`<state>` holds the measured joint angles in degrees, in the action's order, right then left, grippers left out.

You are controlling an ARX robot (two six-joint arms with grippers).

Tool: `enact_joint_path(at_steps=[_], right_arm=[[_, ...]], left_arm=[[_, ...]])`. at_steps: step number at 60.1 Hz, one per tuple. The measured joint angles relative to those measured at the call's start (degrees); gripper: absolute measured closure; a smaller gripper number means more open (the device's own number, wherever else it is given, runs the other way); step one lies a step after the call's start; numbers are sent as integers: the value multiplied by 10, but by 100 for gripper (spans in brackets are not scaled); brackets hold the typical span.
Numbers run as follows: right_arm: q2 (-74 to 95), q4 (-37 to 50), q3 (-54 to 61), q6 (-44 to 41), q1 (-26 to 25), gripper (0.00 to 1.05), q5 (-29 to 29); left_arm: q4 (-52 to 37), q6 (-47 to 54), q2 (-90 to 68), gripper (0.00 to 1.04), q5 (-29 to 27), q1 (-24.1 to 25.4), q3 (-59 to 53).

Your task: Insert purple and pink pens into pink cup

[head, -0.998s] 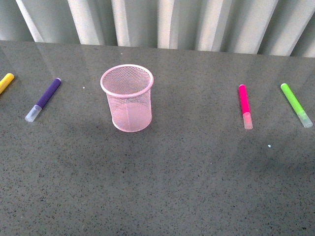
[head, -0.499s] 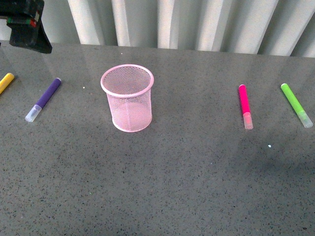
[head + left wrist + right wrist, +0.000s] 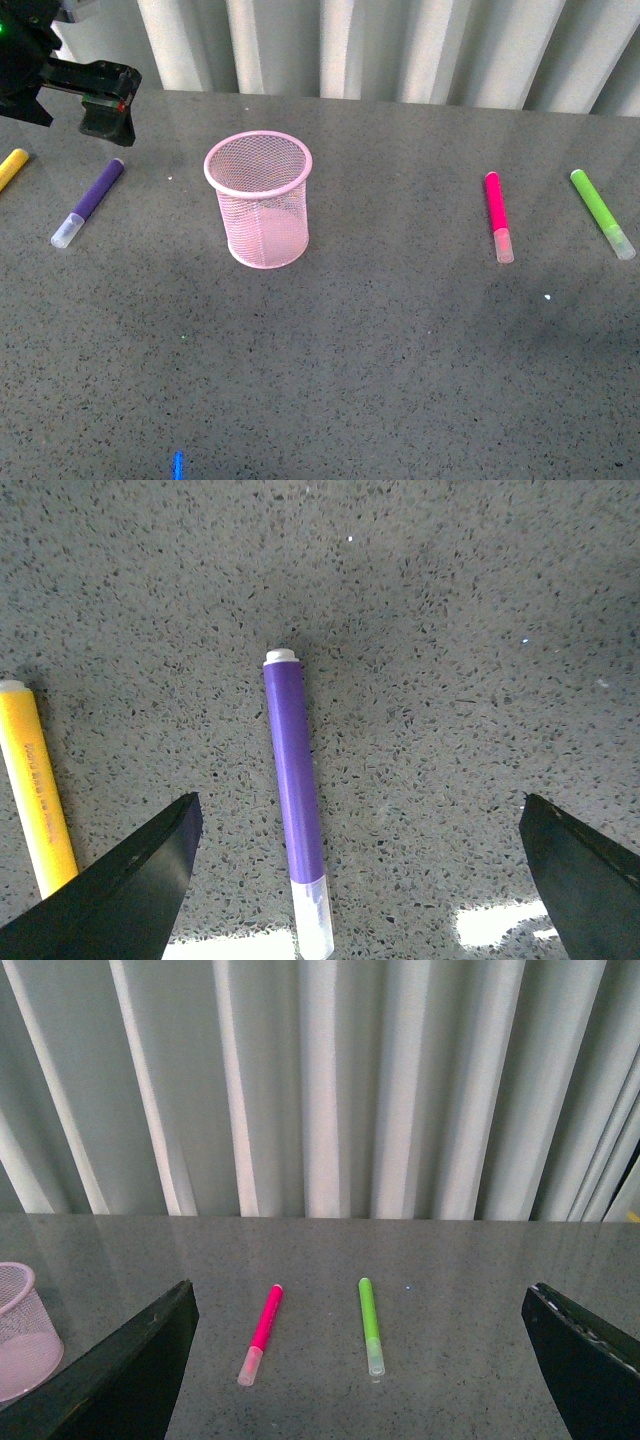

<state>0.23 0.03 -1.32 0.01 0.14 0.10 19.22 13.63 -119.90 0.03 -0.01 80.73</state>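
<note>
The pale pink mesh cup (image 3: 259, 199) stands upright left of the table's middle; its edge also shows in the right wrist view (image 3: 22, 1332). The purple pen (image 3: 88, 201) lies flat to the cup's left, clear cap toward me. My left gripper (image 3: 95, 100) hangs open above and just behind it. In the left wrist view the purple pen (image 3: 294, 795) lies between the spread fingers, nearer one of them, untouched. The pink pen (image 3: 497, 215) lies flat at the right and shows in the right wrist view (image 3: 262, 1330). My right gripper (image 3: 360, 1380) is open and empty, out of the front view.
A yellow marker (image 3: 12, 167) lies at the far left edge, beside the purple pen (image 3: 36, 785). A lime-green marker (image 3: 601, 211) lies right of the pink pen (image 3: 369, 1325). Pleated grey curtains (image 3: 400, 45) close off the table's back edge.
My left gripper has come into the front view from the upper left and moved right and down, to above the purple pen. The pens and the cup have not moved.
</note>
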Motion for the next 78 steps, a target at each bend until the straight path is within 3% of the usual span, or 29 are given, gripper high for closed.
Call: enact_joint_path(at_steps=[78], right_arm=[[0, 0, 0, 0, 0, 7, 0]], left_arm=[[18, 10, -152, 7, -12, 24, 125]])
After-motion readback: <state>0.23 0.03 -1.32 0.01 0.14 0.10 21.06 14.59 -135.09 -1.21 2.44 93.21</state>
